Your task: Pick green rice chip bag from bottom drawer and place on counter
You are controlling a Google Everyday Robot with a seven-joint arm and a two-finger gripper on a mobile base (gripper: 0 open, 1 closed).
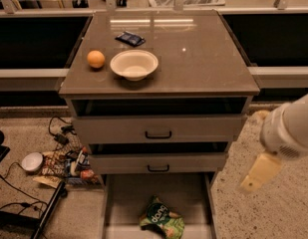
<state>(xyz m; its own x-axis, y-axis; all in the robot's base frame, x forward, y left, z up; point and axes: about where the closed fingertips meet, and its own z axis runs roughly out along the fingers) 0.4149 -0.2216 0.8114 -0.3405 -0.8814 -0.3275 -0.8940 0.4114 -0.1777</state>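
The crumpled bright green foil rice chip bag [162, 218] lies near, on the wide grey-brown bottom drawer [126, 198] floor, left of and below the cream tool [256, 175]. Whether that tool is wide or narrow, I cannot tell.

Cream plastic pincer [255, 175] at lower right of frame: flat, tapering piece, matte, squared-off tip, slightly darker beige toward end. Above it, thick white rounded arm segment [292, 128]: smooth shell, soft sheen, running off right edge. Greyish shaded band where white shell meets pincer base. Small yellowish-tan rounded part [260, 115] showing at segment's upper left edge.
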